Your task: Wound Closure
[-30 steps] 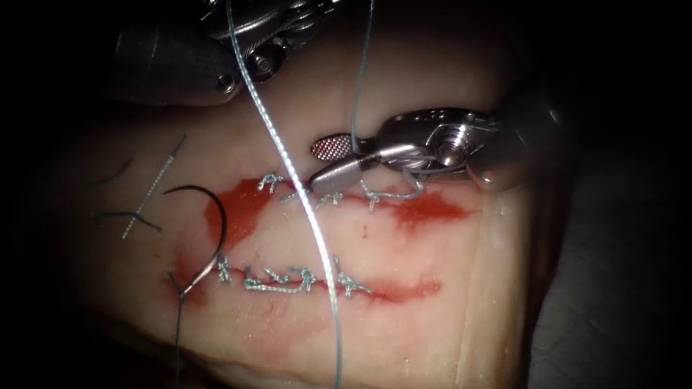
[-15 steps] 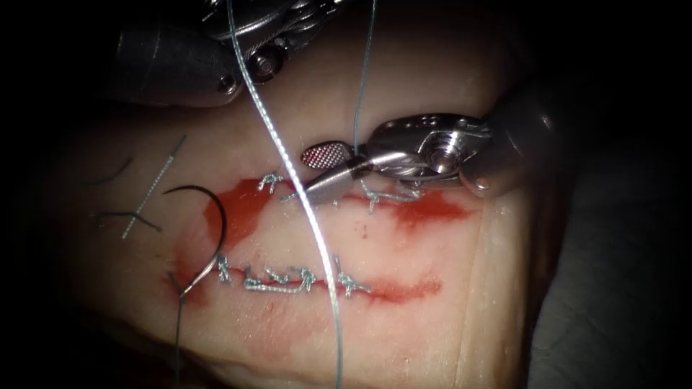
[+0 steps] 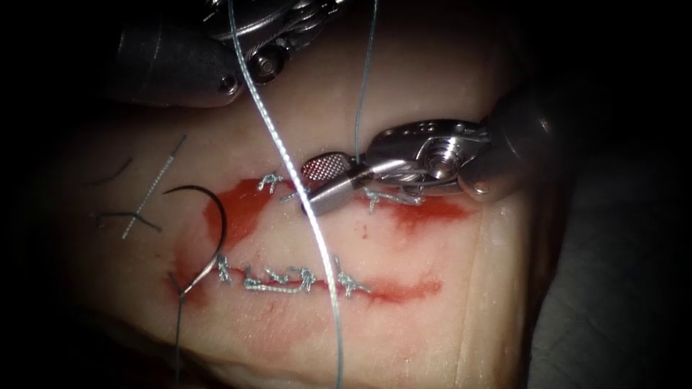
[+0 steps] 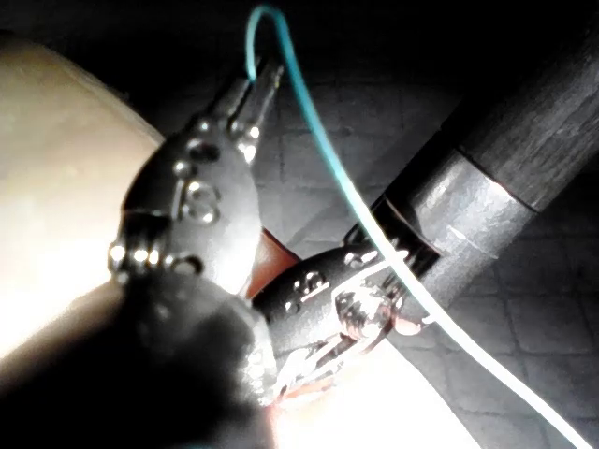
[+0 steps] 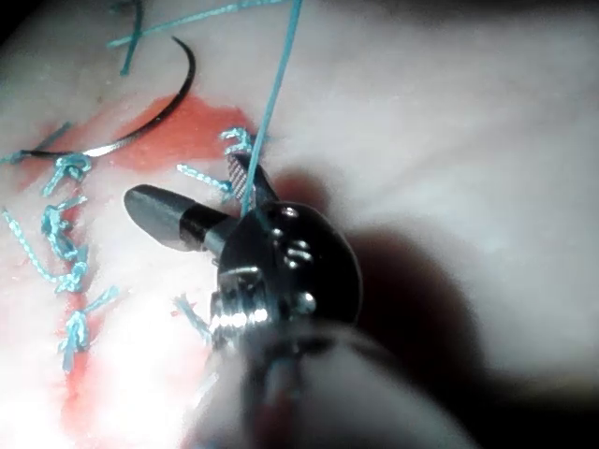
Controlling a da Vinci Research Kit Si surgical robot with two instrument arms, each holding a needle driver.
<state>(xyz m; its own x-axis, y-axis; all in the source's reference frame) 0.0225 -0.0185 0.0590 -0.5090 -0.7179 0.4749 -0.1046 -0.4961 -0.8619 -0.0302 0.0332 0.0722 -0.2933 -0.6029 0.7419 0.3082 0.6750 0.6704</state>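
Over the last second, right claw [image 3: 317, 189] shifted leftward and down along the upper cut, jaws narrowed a little but still parted, thin strand of thread [image 3: 358, 108] running down into the crotch between them without being pinched. Shaft coming in from the right, wrist bent so that jaws point left, the ribbed inner face of one jaw turned toward the endoscope, the other jaw tip resting just above the stitches of the upper cut [image 3: 339, 196]. Seen in the right wrist view as well [image 5: 201, 201], spread apart over the stitched line.

Left claw [image 4: 255, 86] raised high above the tissue [image 3: 404, 245], closed on the thread at the top of a bend, thick strand falling from there across both cuts toward the near edge.

Needle [image 3: 209, 223] lying free on the tissue at the left end of the lower cut [image 3: 303, 279], held by neither tool, curve arching over the red fluid [image 3: 241, 205], tail end with thread attached beside the leftmost stitch. Cut ends of thread [image 3: 144, 198] further left.
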